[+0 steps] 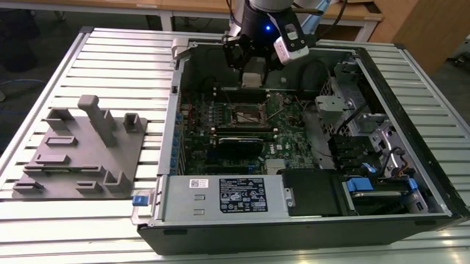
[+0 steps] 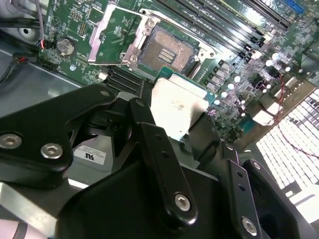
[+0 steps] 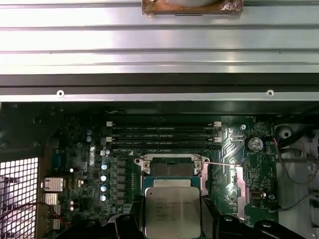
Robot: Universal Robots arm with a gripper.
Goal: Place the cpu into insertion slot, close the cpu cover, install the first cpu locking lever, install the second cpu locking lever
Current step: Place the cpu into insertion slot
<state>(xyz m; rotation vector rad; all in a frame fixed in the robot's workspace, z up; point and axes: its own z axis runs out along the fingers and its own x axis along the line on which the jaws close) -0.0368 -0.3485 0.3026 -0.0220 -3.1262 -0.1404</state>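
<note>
Hovering over the open computer case (image 1: pixel 294 236), the gripper (image 1: pixel 252 72) is clamped on the cpu (image 2: pixel 179 107), its black fingers (image 3: pixel 129 225) pressed against two opposite edges. That side grip looks chosen to leave the chip's faces unobstructed for going down into the socket. The cpu is a flat square with a pale, matte silver-grey metal top, faintly scuffed. It hangs just short of the insertion slot (image 2: pixel 167 52), apart from it and not yet seated. The slot is square with a black rim, its dark centre carrying a fine grid of contacts, and nothing is in it. The cpu cover (image 2: pixel 113 34), a thin dull metal frame with a big square window, stands swung back beside the slot, likely left so to clear the way. A thin wire lever (image 3: pixel 219 164) lies at the slot's edge. Long black memory slots (image 3: pixel 164 134) run past the slot. A grey moulded fixture (image 1: pixel 81 148) sits on the ribbed metal bench (image 1: pixel 110 60), to the exterior view's left of the case.
</note>
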